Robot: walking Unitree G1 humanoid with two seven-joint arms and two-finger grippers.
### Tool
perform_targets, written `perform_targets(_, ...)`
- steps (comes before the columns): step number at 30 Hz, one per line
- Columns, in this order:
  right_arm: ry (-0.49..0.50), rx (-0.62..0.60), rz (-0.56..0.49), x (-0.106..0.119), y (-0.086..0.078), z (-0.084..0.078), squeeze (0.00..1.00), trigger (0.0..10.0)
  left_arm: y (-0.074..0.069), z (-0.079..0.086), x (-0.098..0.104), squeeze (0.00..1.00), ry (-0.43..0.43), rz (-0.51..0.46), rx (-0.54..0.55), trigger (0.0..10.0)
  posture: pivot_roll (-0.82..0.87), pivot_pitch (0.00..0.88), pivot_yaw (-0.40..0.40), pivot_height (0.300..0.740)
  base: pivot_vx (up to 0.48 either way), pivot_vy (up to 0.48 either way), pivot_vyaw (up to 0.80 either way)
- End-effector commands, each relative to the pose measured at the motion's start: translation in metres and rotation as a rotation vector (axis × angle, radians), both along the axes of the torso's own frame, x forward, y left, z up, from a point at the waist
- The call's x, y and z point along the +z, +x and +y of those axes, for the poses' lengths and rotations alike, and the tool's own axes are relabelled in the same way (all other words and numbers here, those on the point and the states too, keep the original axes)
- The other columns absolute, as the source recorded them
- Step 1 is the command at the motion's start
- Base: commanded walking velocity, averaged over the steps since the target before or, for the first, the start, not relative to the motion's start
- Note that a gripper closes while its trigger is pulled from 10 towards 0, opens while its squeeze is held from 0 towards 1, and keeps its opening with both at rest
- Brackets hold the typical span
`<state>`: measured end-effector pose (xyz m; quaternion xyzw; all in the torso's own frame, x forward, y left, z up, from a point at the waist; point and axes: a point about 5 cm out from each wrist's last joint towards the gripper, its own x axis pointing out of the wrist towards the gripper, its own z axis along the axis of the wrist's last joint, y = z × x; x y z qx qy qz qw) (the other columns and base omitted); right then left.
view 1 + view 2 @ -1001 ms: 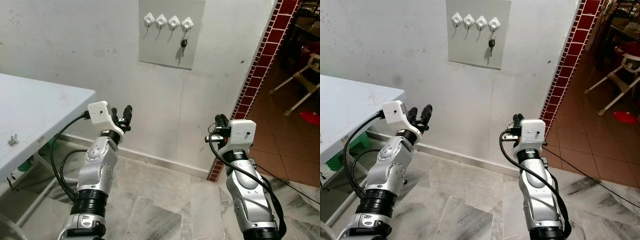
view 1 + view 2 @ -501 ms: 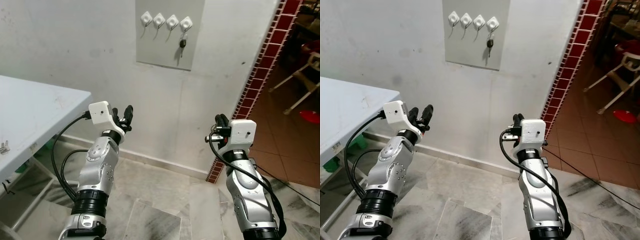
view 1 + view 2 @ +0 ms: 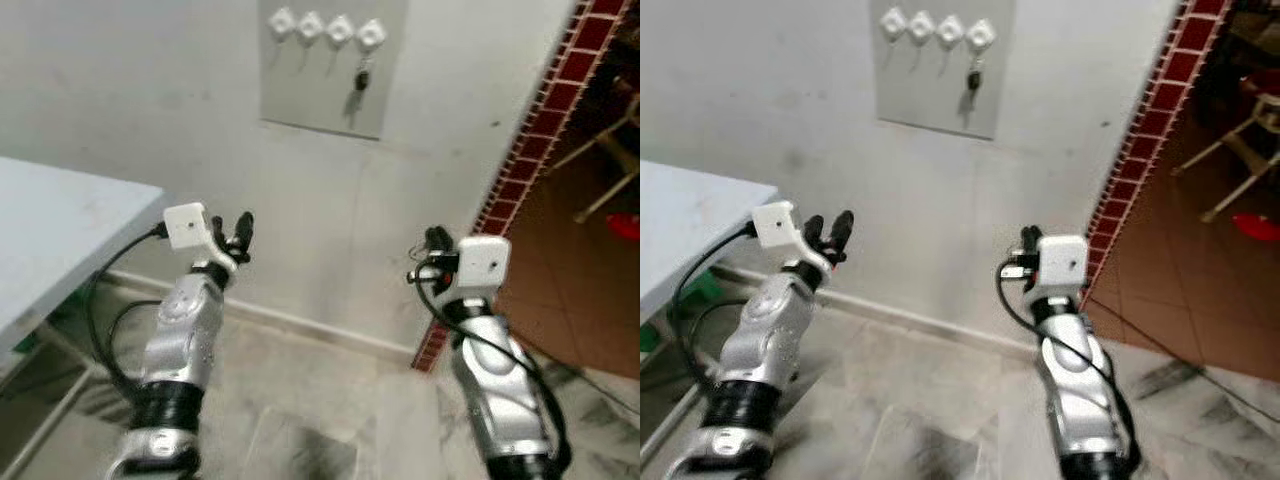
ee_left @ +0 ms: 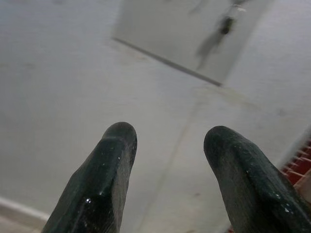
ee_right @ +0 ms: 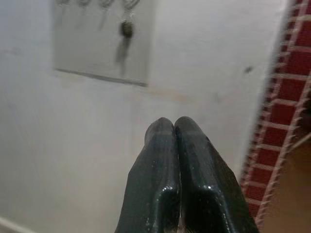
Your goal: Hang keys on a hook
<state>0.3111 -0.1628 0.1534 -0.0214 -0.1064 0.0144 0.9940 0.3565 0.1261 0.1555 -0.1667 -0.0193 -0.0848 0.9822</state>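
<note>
A grey board [image 3: 330, 90] on the white wall carries a row of white hooks [image 3: 326, 28]. A dark key [image 3: 361, 79] hangs from the rightmost hook [image 3: 372, 34]; it also appears as a blurred key [image 5: 126, 30] in the right wrist view. My left gripper [image 3: 239, 233] is raised in front of the wall well below the board, open with nothing between its fingers [image 4: 104, 179]. My right gripper [image 3: 434, 243] is held up to the right at the same height, shut and holding a key by its thin ring, its fingertips [image 5: 167, 127] pressed together.
A white table [image 3: 50, 230] juts in from the left. A red brick column [image 3: 535, 130] edges the wall on the right, with a brown tiled room and white chair legs [image 3: 1225, 170] beyond. Marble floor [image 3: 320, 390] lies below.
The whole picture has shifted and blurred, so the camera has moved; the hook board sits higher in view. Both arms have moved, and the key still hangs on the rightmost hook.
</note>
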Motion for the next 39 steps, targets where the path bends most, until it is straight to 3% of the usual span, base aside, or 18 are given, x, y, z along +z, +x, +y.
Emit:
perform_targets(1, 0.017, 0.023, -0.038, 0.0098, 0.0010, 0.0090, 0.00, 10.0, 0.0011, 0.0124, 0.0069, 0.00, 0.013, -0.021, 0.035, 10.0, 0.01, 0.000, -0.035, 0.740, 0.315, 0.000, 0.00)
perform_targets(7, 0.018, 0.027, -0.035, 0.0094, 0.0014, 0.0095, 0.00, 10.0, 0.0010, 0.0128, 0.0066, 0.00, 0.006, -0.021, 0.040, 10.0, 0.01, 0.000, -0.037, 0.740, 0.309, 0.000, 0.00)
perform_targets(39, 0.031, 0.019, 0.012, 0.0053, 0.0032, 0.0097, 0.00, 10.0, 0.0008, 0.0116, 0.0071, 0.00, 0.033, -0.021, 0.039, 10.0, 0.02, 0.000, -0.038, 0.740, 0.292, 0.271, -0.04)
